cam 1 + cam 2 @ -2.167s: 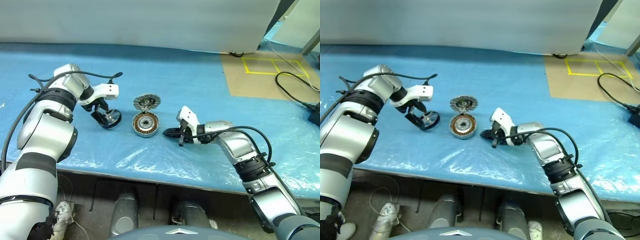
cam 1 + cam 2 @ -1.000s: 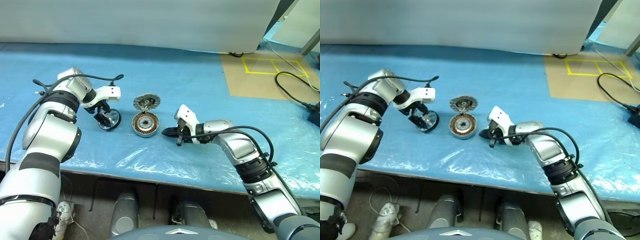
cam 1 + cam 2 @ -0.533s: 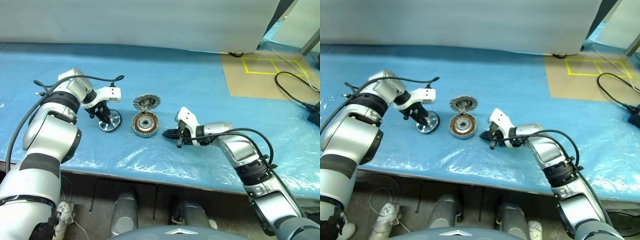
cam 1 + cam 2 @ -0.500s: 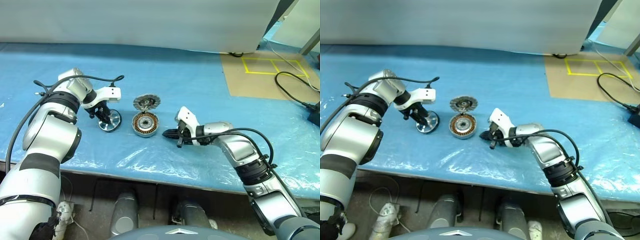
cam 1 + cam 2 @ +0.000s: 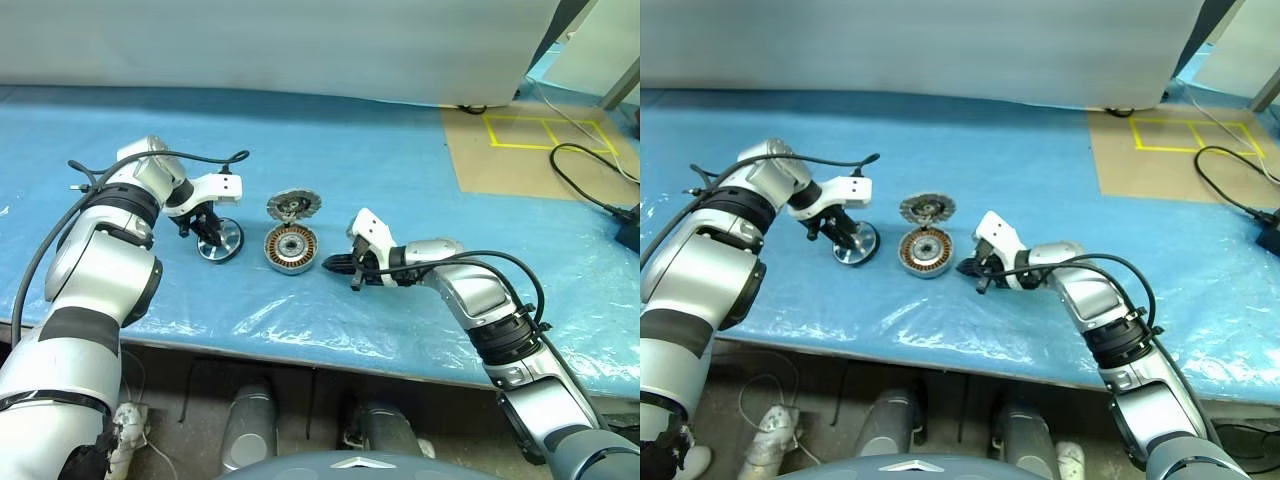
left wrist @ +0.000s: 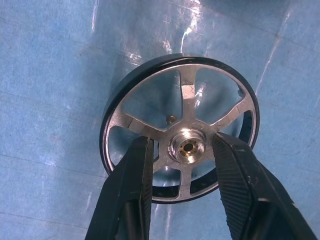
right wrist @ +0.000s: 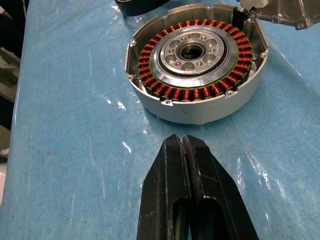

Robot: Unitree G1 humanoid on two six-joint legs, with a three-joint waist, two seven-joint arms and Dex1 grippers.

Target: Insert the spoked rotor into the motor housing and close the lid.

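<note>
The spoked rotor point(image 6: 180, 127), black-rimmed with a silver spoked centre, lies flat on the blue sheet at the left point(image 5: 220, 241). My left gripper point(image 6: 182, 143) points down onto it, partly closed. Its fingers point(image 6: 134, 180) reach between the spokes on either side of the hub, with a small gap on each side. To the right sits the motor housing point(image 5: 291, 247), its copper windings point(image 7: 165, 87) facing up. The ribbed silver lid point(image 5: 293, 205) lies just behind it. My right gripper point(image 7: 183, 141) is shut and empty, low over the sheet, a short way right of the housing point(image 5: 335, 265).
The table is covered by a blue plastic sheet point(image 5: 400, 170). A brown board point(image 5: 520, 165) with yellow tape squares lies at the back right. A black cable point(image 5: 590, 190) runs across it. The table's front edge point(image 5: 330, 360) is close to the parts.
The rotor, tilted between the left fingers two seconds ago, now lies flat. The left fingers have narrowed in around its hub. The right gripper has stayed shut in place.
</note>
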